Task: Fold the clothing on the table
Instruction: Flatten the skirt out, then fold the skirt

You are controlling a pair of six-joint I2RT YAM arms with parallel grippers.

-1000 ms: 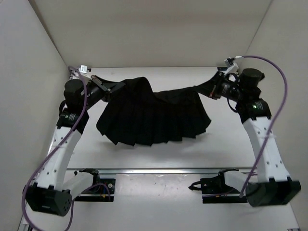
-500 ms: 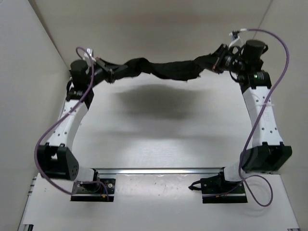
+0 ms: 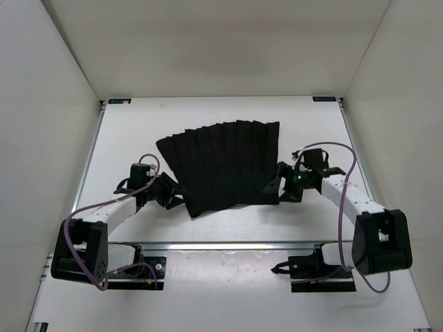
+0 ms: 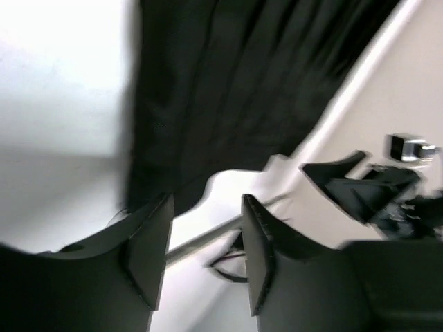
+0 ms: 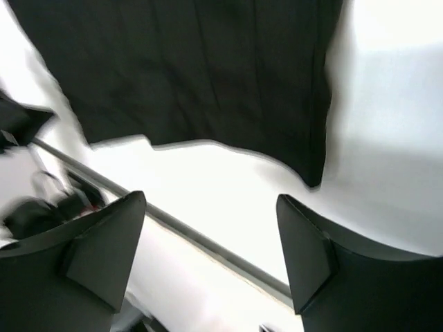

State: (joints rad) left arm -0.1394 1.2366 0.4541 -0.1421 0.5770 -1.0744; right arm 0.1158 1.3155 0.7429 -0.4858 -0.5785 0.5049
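Observation:
The clothing [image 3: 221, 162], a black pleated skirt, lies spread flat on the white table [image 3: 131, 131], its pleats fanning toward the far side. My left gripper [image 3: 171, 194] sits low at the skirt's near-left corner, open and empty. My right gripper [image 3: 276, 188] sits at the near-right corner, also open and empty. In the left wrist view the skirt [image 4: 228, 90] lies beyond the open left gripper [image 4: 205, 207], with bare table between the fingers. In the right wrist view the skirt's hem [image 5: 194, 69] lies ahead of the wide-open right gripper [image 5: 211, 200].
A metal rail [image 3: 228, 244] runs along the table's near edge, with both arm bases behind it. White upright walls [image 3: 48, 104] close in the left, right and far sides. Bare table shows left and right of the skirt.
The skirt was held stretched in the air between both shut grippers; now it lies flat on the table. Both grippers have opened, let go and dropped low at its near corners.

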